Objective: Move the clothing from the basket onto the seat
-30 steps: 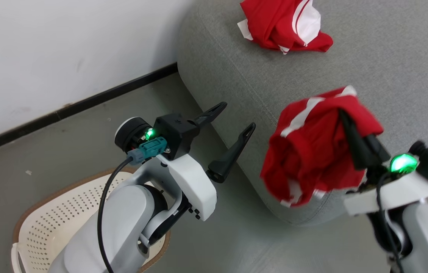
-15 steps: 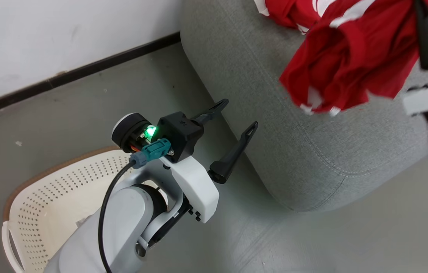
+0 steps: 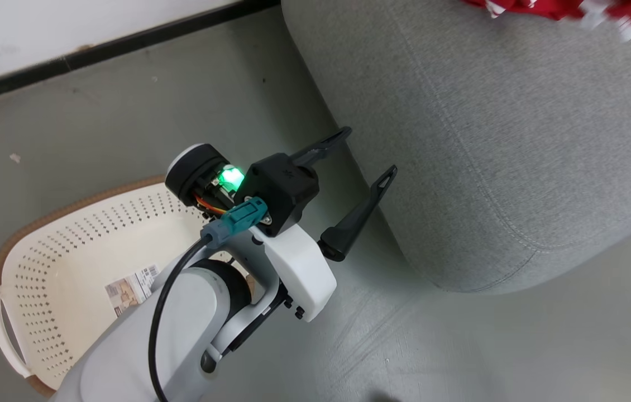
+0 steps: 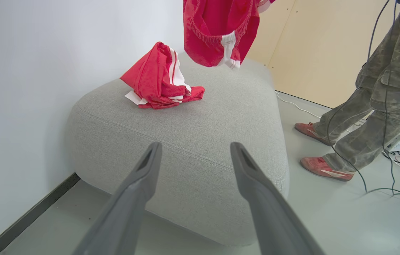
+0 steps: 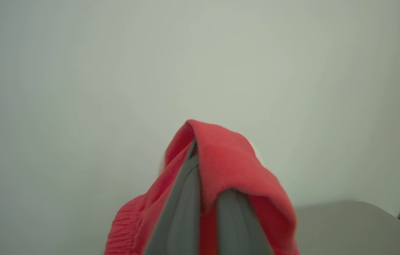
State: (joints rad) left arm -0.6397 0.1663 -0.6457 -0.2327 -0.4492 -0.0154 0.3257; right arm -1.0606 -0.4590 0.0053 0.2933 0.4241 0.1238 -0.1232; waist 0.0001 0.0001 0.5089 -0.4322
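the basket (image 3: 70, 234) looks emptied, the left tool (image 3: 368, 151) hovers wide and idle by the seat (image 3: 488, 139), and the right tool (image 5: 210, 168) pinches a red garment (image 4: 217, 32) high above, likely to drop it beside the other garment (image 4: 157, 83) lying there.

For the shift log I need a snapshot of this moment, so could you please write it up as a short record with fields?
left gripper: open, holding nothing, next to the seat corner
right gripper: shut on a red garment, which hangs clear above the seat
second garment: lies crumpled on the seat
basket: on the floor; no clothing in the visible part, label sticker showing; left arm hides the rest
person: legs in view, standing on the floor beside the seat
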